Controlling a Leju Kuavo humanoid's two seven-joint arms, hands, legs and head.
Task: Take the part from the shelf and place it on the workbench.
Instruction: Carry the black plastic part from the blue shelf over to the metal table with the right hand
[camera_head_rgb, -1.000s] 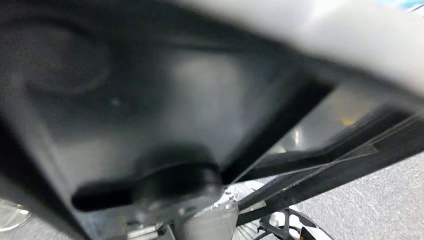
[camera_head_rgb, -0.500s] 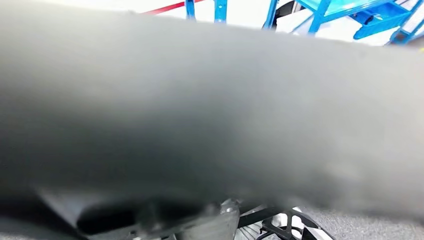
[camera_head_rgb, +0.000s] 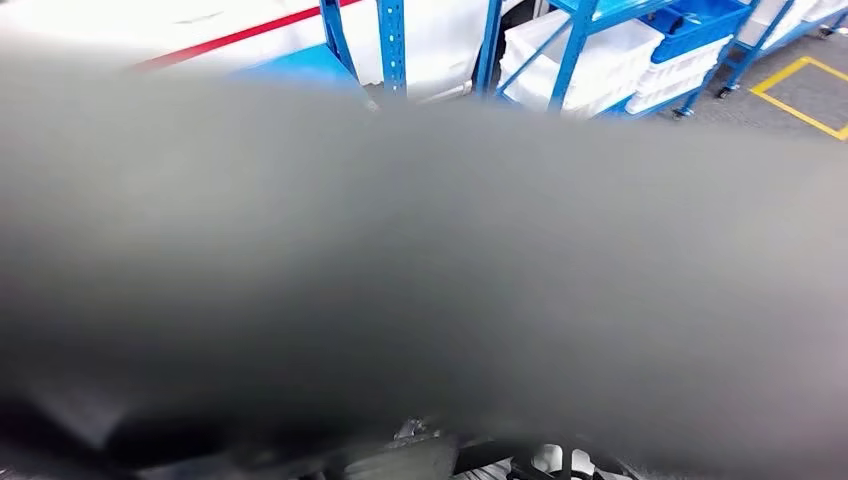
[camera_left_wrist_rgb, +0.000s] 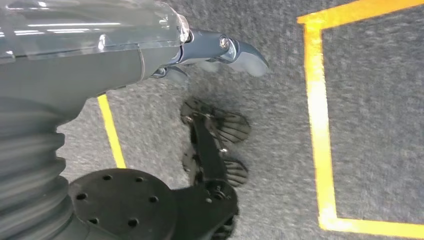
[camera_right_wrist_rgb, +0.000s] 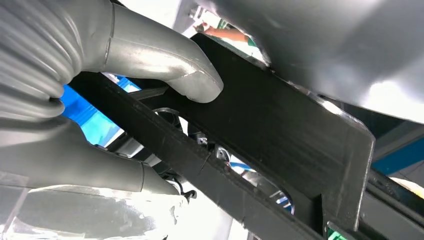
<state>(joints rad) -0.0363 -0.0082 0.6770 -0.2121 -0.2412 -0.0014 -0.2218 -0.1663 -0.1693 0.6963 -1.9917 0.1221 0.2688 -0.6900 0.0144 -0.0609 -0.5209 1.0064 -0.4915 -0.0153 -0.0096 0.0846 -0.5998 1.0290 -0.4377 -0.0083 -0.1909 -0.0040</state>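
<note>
Clearly, the right hand (camera_right_wrist_rgb: 125, 100) holds the part (camera_right_wrist_rgb: 280, 135), a flat black plate with straight edges, a square corner and long bars of the same dark material running beside it. In the right wrist view the thick grey thumb (camera_right_wrist_rgb: 170, 65) presses on one face of the plate, and the other fingers (camera_right_wrist_rgb: 100, 170) lie under a black bar of the part, so the plate is pinched between them. The surface of the part is matte with fine lines, like moulded plastic. In the head view the part (camera_head_rgb: 420, 270) is very close to the camera and appears as a wide blurred grey band across the picture; its shape cannot be read there. Behind it stand blue metal shelves (camera_head_rgb: 575, 45) with white bins (camera_head_rgb: 620, 60), and the grey floor has a yellow line (camera_head_rgb: 800, 95). The left hand (camera_left_wrist_rgb: 215, 50) hangs over grey carpet floor (camera_left_wrist_rgb: 370, 100) marked with yellow tape (camera_left_wrist_rgb: 320, 125); its dark fingers are slightly curved and hold nothing; they are open, but I cannot tell how wide.
</note>
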